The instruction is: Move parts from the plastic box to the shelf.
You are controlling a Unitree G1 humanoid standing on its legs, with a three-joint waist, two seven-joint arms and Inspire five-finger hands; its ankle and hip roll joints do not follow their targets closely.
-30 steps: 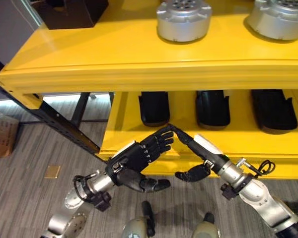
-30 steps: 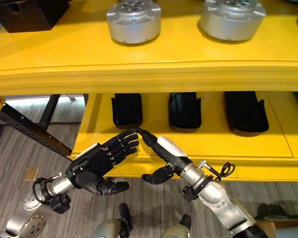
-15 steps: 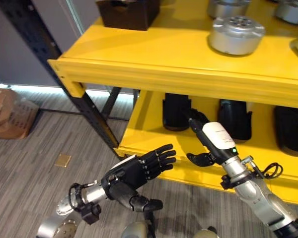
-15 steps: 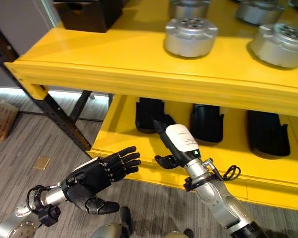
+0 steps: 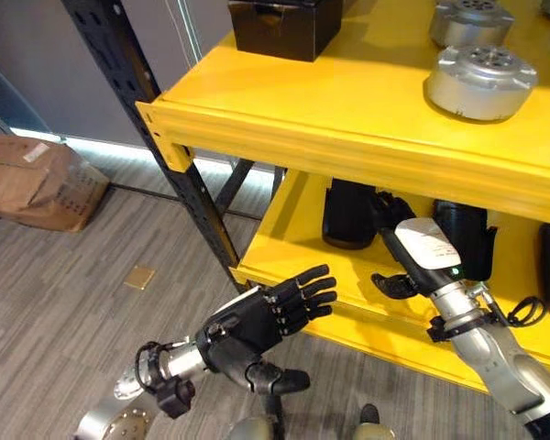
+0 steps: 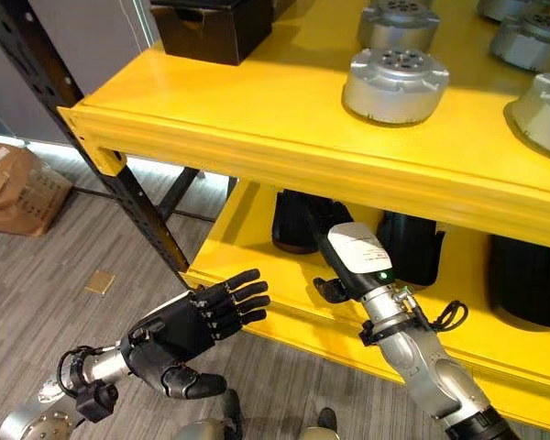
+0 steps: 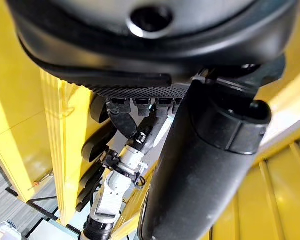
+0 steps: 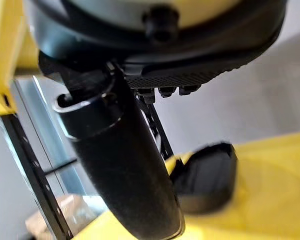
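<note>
Shelf point(image 5: 367, 110) unchanged; right hand point(image 5: 412, 252) has reached farther under it

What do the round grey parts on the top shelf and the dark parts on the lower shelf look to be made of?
The round grey parts look like cast or machined metal: matt silver surface with soft highlights and drilled holes on top. The dark parts look like moulded black plastic or rubber, smooth with a dull sheen; which of the two, I cannot tell.

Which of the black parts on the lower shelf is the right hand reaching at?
The leftmost black part: the right hand stretches its fingers right up to it, while the others lie further right on the lower shelf.
</note>
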